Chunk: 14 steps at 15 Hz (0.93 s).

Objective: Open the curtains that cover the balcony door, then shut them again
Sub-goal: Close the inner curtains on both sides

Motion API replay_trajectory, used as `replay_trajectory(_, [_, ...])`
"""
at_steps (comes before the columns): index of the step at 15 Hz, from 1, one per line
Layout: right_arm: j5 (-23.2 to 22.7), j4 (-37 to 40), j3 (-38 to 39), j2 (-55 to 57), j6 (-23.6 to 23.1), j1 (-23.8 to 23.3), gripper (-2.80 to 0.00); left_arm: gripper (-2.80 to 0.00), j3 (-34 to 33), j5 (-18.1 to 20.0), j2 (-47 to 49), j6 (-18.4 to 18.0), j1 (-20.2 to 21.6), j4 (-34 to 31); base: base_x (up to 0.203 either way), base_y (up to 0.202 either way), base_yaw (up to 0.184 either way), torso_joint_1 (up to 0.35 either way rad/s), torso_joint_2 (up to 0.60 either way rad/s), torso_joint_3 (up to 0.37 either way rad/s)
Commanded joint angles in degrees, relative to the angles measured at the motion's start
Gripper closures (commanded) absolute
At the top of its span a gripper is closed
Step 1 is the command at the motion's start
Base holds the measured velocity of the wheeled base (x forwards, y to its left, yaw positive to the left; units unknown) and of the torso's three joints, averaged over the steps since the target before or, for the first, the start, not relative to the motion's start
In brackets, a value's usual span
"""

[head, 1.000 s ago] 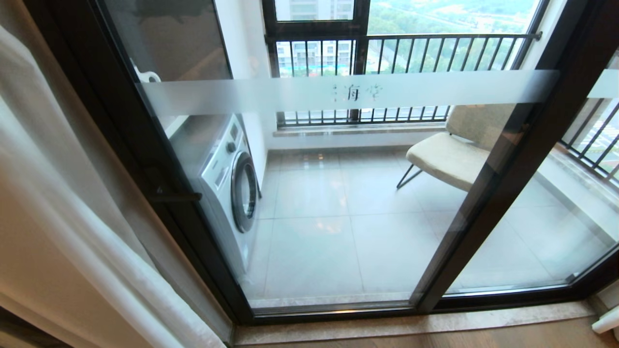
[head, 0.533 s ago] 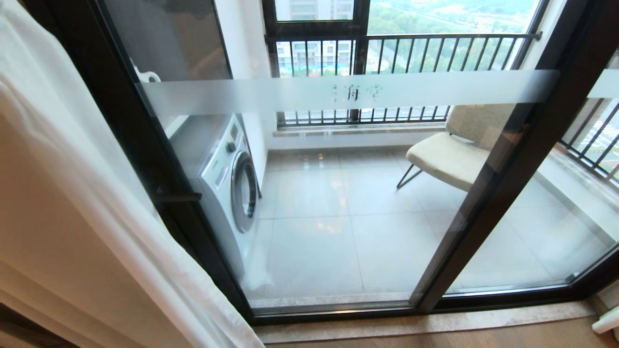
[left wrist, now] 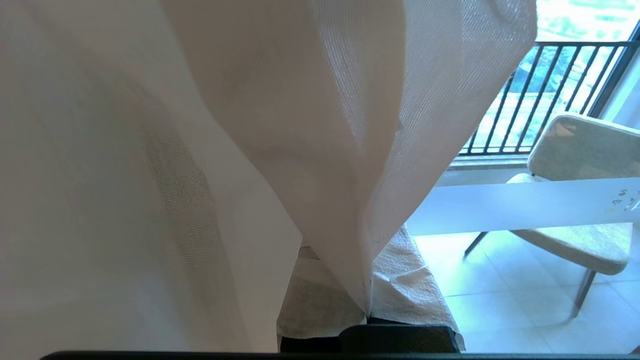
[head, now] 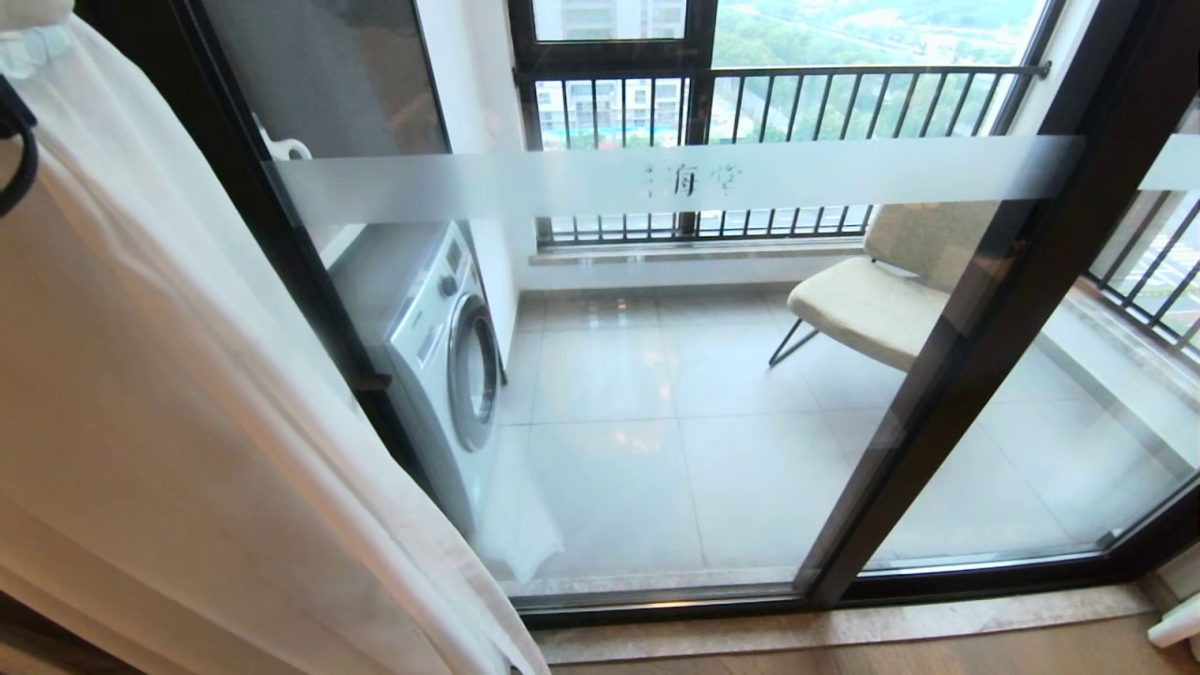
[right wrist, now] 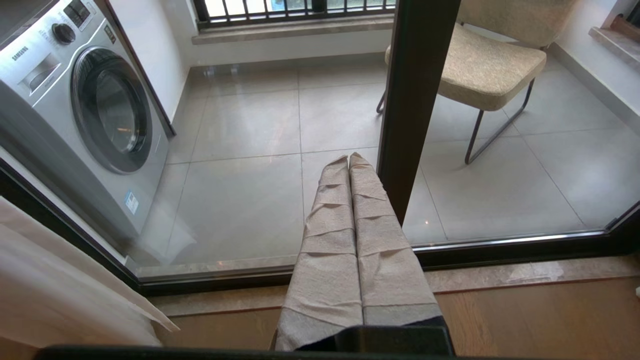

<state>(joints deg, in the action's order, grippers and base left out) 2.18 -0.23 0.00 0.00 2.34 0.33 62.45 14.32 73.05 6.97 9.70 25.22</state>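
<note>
Left gripper [left wrist: 369, 310] is closed on a fold of the curtains [head: 187, 394], the thin white sheer pinched between its cloth-wrapped fingers [left wrist: 405, 280] in the left wrist view; the fabric rises from that pinch and drapes across most of that view. In the head view only a dark curved part of the left arm shows at the left edge, against the sheer. Right gripper [right wrist: 350, 160] hangs idle, its wrapped fingers pressed together and holding nothing, pointing toward the bottom rail of the balcony door [head: 975, 375] above the wooden floor [right wrist: 525, 310]. Curtains hang at the left of the head view, their edge running diagonally from upper left down to the stone sill [head: 844, 628], covering the leftmost part of the door and leaving the rest of the glass uncovered. Through the glass are visible a washing machine [head: 450, 356] at the left, a beige chair [head: 881, 300] at the right, a tiled balcony floor [head: 656, 450], and a dark-barred railing [head: 797, 103] behind. A frosted band [head: 656, 178] with small characters crosses the glass.
</note>
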Motion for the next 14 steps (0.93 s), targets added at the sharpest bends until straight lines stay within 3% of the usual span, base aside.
replay_trajectory(1, [0.01,-0.03,0.00,0.09,0.03,0.02,0.00,0.00,-0.34,0.09,-0.01,0.06,-0.14,0.24,0.000,0.000,0.000,0.000,0.00,0.000])
replay_trajectory(8, [0.01,-0.03,0.00,0.09,0.03,0.02,0.00,0.00,-2.25,0.36,-1.51,-0.03,-0.47,0.27,0.001,-0.010,0.001,-0.001,0.00,-0.001])
replay_trajectory(14, [0.01,-0.03,0.00,0.09,0.03,0.02,0.00,0.00,-2.25,0.71,-1.50,-0.03,-0.55,0.27,0.000,-0.178,0.001,0.005,0.00,0.003])
